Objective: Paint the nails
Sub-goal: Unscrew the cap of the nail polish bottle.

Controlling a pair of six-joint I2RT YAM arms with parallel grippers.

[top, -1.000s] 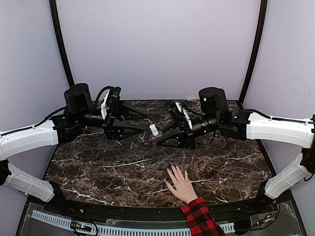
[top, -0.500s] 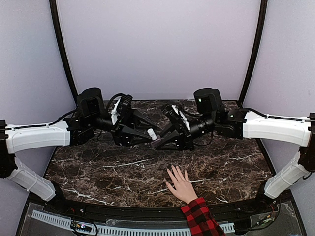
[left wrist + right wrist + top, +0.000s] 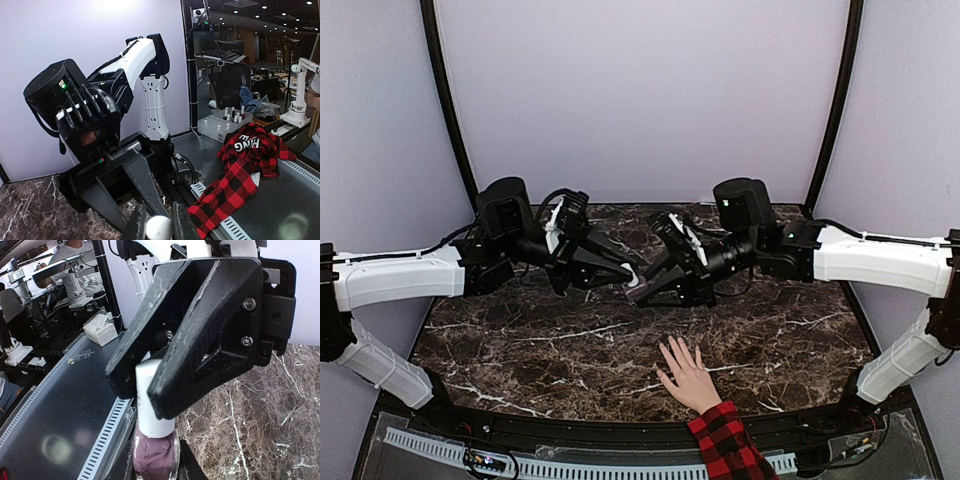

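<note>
Sits at uncapping: clenches purple polish bottle [image 3: 154, 455] in right jaws, pinches white cap [image 3: 159, 228] with left jaws, leaves all nails [image 3: 676, 342] unpainted.

It was a robotics lab: pale screen walls [image 3: 640, 100] boxed in the dark marble-patterned table [image 3: 520, 350], and beyond that table's near edge stood a small white robot arm [image 3: 298, 97], a clear plastic tray of vials [image 3: 222, 126] and rows of ceiling spotlights [image 3: 260, 7].
</note>
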